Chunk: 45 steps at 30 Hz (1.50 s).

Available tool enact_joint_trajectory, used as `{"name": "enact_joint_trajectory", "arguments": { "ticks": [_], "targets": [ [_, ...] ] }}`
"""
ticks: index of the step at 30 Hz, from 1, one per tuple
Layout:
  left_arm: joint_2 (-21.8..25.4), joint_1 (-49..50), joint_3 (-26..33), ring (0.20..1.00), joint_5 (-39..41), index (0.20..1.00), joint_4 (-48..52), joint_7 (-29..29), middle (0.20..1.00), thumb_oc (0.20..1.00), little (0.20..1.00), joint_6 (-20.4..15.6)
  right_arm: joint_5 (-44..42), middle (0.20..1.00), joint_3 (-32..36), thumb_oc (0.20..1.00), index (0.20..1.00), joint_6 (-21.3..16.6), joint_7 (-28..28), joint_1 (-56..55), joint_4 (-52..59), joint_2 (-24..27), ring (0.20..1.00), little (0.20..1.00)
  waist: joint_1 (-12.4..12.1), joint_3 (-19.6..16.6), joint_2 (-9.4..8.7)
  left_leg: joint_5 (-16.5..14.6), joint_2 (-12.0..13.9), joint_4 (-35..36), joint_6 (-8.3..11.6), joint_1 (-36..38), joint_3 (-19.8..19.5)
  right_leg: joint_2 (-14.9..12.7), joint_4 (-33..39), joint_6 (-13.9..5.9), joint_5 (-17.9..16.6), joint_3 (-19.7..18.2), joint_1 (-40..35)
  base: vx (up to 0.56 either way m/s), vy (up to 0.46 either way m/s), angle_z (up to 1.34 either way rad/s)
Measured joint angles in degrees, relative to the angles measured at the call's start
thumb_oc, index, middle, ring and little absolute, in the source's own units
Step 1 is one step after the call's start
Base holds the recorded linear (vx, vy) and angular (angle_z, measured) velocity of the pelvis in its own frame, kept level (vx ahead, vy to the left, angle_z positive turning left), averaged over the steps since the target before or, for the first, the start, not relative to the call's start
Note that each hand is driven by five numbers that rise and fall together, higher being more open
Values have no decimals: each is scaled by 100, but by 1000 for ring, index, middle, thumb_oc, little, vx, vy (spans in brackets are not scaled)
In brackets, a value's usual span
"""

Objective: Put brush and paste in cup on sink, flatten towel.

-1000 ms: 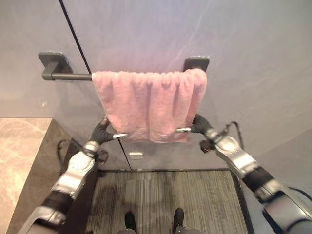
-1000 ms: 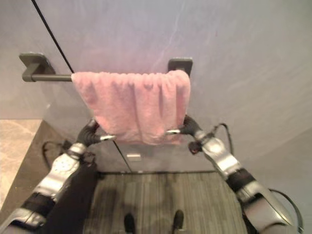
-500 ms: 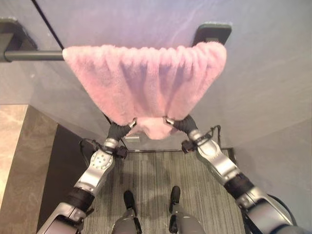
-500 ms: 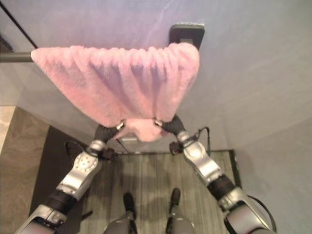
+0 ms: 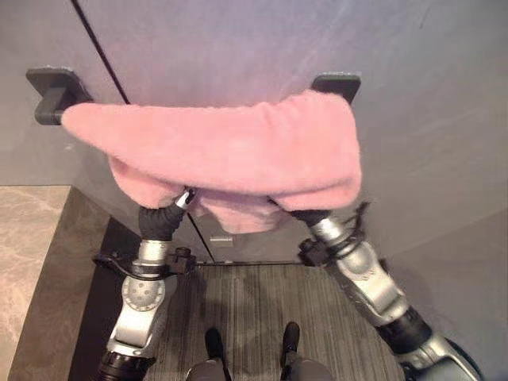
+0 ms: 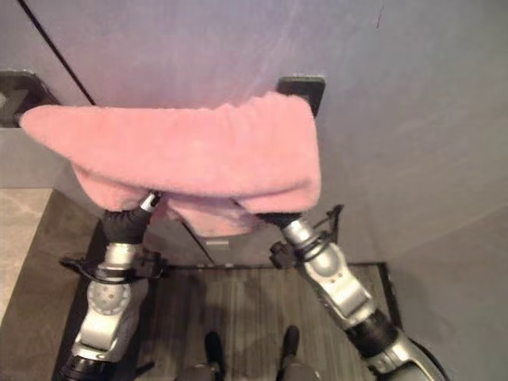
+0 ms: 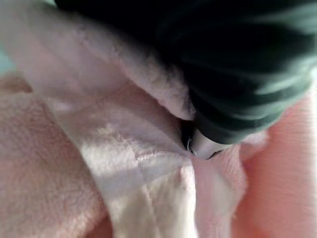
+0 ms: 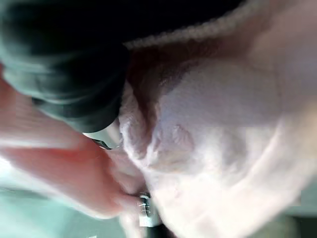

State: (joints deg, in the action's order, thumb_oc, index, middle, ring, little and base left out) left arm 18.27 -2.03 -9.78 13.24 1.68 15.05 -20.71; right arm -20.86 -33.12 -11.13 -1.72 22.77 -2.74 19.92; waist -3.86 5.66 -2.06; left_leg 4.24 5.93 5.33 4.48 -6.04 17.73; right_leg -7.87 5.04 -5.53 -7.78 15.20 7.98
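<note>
A pink towel (image 5: 230, 151) hangs over a dark bar (image 5: 51, 99) on the grey wall, between its two mounts (image 5: 337, 82). Its lower part is raised and folds forward over both hands. My left hand (image 5: 163, 218) reaches up under the towel's left side, one silver finger (image 5: 185, 197) showing at the cloth. My right hand (image 5: 313, 216) is under the right side, fingers buried in the fold. In the left wrist view a finger (image 7: 200, 144) pushes into the towel (image 7: 124, 148). In the right wrist view cloth (image 8: 198, 124) is pinched by the fingers (image 8: 143, 208).
A marble counter (image 5: 32, 238) with a dark side panel stands at the left. A striped dark mat (image 5: 254, 305) covers the floor below the bar. A small metal fitting (image 5: 222, 240) sits low on the wall behind the towel.
Both hands have risen with the towel's lower edge, so the hanging cloth now bunches into a wide fold over them. The camera has also shifted.
</note>
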Motion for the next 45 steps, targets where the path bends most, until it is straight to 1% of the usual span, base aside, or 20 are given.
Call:
{"name": "enact_joint_trajectory", "arguments": {
  "ticks": [2,3,4,6,11,13,14,15,16,17,18,20,25,27,30,33,35,39,42,45],
  "targets": [
    [221,-90,-75,200,-110,200,64,172,200,200,200,188,399,200,-57,200,200,180,-225,115,61,82,200,200,-54,9,-18,39,0,0,-2,-78,-92,0,1,1,-1,93,22,-24,-25,24],
    [288,-108,-69,200,-130,200,165,212,200,200,200,190,454,200,-36,200,200,178,-254,125,174,92,200,200,-51,9,-17,48,-3,0,-2,-93,-135,-2,0,1,0,124,16,6,-30,20],
    [381,-126,-45,200,-252,200,448,370,200,200,200,90,425,200,-1,200,200,94,-327,93,535,-40,200,200,-102,3,-23,50,-1,1,-4,-84,-145,-7,0,-6,4,128,-3,13,-25,11],
    [377,-158,-41,200,-259,200,421,452,200,200,200,5,372,200,10,200,200,-40,-334,89,740,-137,200,200,-120,2,-19,50,-8,1,-4,-86,-146,-16,0,-9,6,128,-2,1,-7,2],
    [373,-173,-84,200,-260,200,398,446,200,200,200,39,478,200,18,200,200,-16,-465,-185,437,-190,200,200,-133,1,-20,51,-17,1,-5,-80,-150,-20,0,-9,6,133,-7,6,3,0],
    [356,-196,-191,200,-231,200,144,449,200,200,200,63,478,200,3,200,200,-10,-466,-257,363,-217,200,200,-126,2,-18,51,-17,1,-5,-29,-143,-20,-1,-9,6,123,-45,7,6,-2],
    [342,-186,-273,200,-224,200,-74,447,200,200,200,99,483,225,1,225,225,-5,-473,-259,253,-207,225,225,-79,2,-17,50,-18,2,-3,18,-141,-21,0,-14,10,131,-102,0,0,0],
    [334,-170,-319,200,-224,200,-220,433,200,200,200,128,484,316,1,316,316,12,-473,-268,152,-216,316,316,-49,1,-18,49,-18,2,-3,46,-141,-20,0,-21,16,132,-127,0,0,0],
    [335,-164,-401,200,-219,200,-334,427,200,200,200,165,484,724,-1,724,724,18,-472,-305,85,-219,724,724,-34,1,-18,48,-19,2,-3,53,-138,-22,0,-23,18,129,-134,0,0,0],
    [326,-135,-457,683,-188,683,-396,406,683,683,683,228,483,1000,-4,1000,1000,32,-471,-344,16,-230,1000,1000,-31,1,-18,48,-20,2,-3,56,-132,-24,0,-23,18,124,-134,0,0,0],
    [314,-108,-462,1000,-188,1000,-426,393,1000,1000,1000,253,483,1000,-5,1000,1000,43,-472,-370,-20,-232,1000,1000,-19,1,-18,48,-20,2,-4,59,-128,-24,0,-23,18,121,-134,9,10,-4],
    [331,15,-462,1000,-200,1000,-616,364,1000,1000,1000,504,471,1000,-1,1000,1000,100,-472,-522,-232,-229,1000,1000,17,-4,-4,45,-17,3,-5,119,-116,-23,1,-24,25,115,-186,1,9,-2],
    [372,318,-431,1000,-69,1000,-685,177,1000,1000,1000,906,359,1000,38,1000,1000,325,-467,-728,-328,-200,1000,1000,25,-15,25,44,-14,3,-8,155,-58,-23,1,-19,27,79,-186,7,5,-4],
    [368,337,-421,1000,-79,1000,-796,178,1000,1000,1000,952,357,1000,38,1000,1000,341,-467,-728,-328,-212,1000,1000,24,-29,41,41,-11,3,-11,183,-24,-21,1,-19,27,55,-194,1,-5,-9],
    [315,456,-381,1000,-87,1000,-1135,190,1000,1000,1000,1097,293,1000,40,1000,1000,354,-470,-740,-382,-248,1000,1000,51,-109,138,26,-14,3,-22,208,32,-21,1,-19,19,-24,-185,11,-14,-9],
    [137,468,-369,1000,-116,1000,-1426,220,1000,1000,1000,1201,-74,1000,45,1000,1000,361,-482,-766,-564,-308,1000,1000,63,-182,189,26,-9,3,-22,209,32,-12,1,-18,19,-23,-186,0,0,0],
    [99,487,-370,1000,-224,1000,-1545,221,1000,1000,1000,1239,-288,1000,44,1000,1000,361,-532,-797,-699,-316,1000,1000,83,-238,177,27,-3,3,-22,212,36,-7,1,-17,18,-25,-187,0,0,0],
    [98,476,-345,1000,-251,1000,-1720,234,1000,1000,1000,1327,-344,1000,59,1000,1000,356,-565,-862,-794,-336,1000,1000,135,-326,129,27,-4,3,-23,218,40,-10,1,-18,17,-27,-191,0,0,0],
    [-96,368,-162,1000,-310,1000,-2515,286,1000,1000,1000,1375,-447,1000,371,1000,1000,345,-565,-1201,-1289,-489,1000,1000,158,-478,113,26,-6,3,-21,256,35,-14,1,-25,23,-20,-239,0,0,0],
    [-114,544,-30,1000,-285,1000,-2652,344,1000,1000,1000,1501,-535,1000,760,1000,1000,390,-562,-1863,-1769,-450,1000,1000,198,-482,105,5,-10,5,-13,353,43,-17,2,-38,40,-27,-328,11,3,-1]
  ]
}}
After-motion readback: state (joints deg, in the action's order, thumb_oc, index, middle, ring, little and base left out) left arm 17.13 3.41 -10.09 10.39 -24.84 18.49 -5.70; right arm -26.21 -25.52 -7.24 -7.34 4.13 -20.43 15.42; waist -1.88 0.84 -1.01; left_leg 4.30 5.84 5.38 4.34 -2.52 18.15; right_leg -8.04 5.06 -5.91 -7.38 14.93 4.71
